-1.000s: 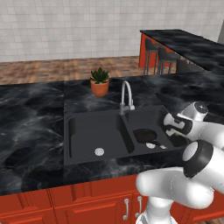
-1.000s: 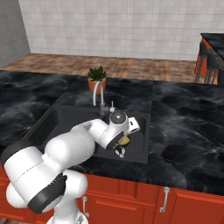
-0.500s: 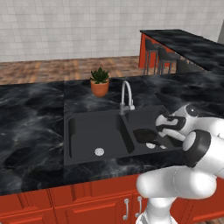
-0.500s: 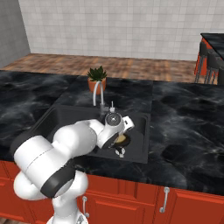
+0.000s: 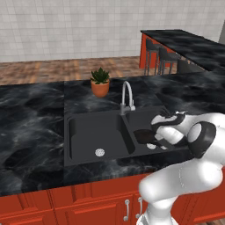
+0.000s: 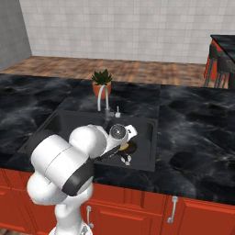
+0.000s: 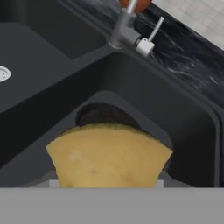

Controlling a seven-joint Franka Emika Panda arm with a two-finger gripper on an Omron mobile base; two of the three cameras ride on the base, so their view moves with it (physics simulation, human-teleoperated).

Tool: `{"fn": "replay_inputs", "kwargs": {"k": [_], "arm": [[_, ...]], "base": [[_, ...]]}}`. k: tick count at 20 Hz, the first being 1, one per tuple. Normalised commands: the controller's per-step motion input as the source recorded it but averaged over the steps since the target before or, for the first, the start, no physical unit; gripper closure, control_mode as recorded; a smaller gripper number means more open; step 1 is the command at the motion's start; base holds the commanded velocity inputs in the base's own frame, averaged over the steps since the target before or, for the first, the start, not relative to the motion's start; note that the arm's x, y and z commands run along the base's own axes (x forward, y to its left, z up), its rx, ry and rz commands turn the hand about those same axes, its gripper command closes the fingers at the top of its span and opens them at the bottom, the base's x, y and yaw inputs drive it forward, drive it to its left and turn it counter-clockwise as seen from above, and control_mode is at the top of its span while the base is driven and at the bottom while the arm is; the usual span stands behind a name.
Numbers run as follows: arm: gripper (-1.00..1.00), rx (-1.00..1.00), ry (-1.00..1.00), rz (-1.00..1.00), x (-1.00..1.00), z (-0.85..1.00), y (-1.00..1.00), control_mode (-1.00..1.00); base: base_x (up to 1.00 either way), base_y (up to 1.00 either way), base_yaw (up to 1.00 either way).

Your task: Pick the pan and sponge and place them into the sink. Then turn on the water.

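The gripper [image 6: 123, 149] is clenched on the yellow sponge [image 7: 108, 154], holding it low over the right basin of the sink [image 5: 79, 151]. The black pan [image 5: 144, 136] already lies in that basin, directly beneath the gripper. Releasing the sponge is left, then turning on the gooseneck faucet [image 5: 127, 97] just beyond; no water runs.

pan [image 5: 143, 135] in sink's [image 5: 88, 118] right basin

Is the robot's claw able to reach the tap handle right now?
Probably not yet. The claw is shut on the sponge, low over the pan in the sink. The tap handle stands close ahead with nothing between.
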Motion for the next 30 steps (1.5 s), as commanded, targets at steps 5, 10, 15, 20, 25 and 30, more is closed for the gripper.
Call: {"fn": "replay_inputs", "kwargs": {"k": [5,10,15,20,25,30], "arm": [[1.00,0.02,0.05,0.06,0.39,-0.05,0.01,-1.00],[1.00,0.01,0.11,0.04,0.35,-0.04,0.00,-1.00],[1.00,0.04,0.06,0.04,0.28,-0.21,0.00,-1.00],[1.00,0.05,0.01,0.06,0.19,-0.30,0.01,-1.00],[1.00,0.06,0.00,0.07,0.14,-0.29,0.00,-1.00],[1.00,0.05,0.00,0.07,0.18,-0.27,0.00,-1.00]], "base": [[0.00,0.00,0.00],[0.00,0.00,0.00],[0.00,0.00,0.00],[0.00,0.00,0.00],[0.00,0.00,0.00],[0.00,0.00,0.00]]}}
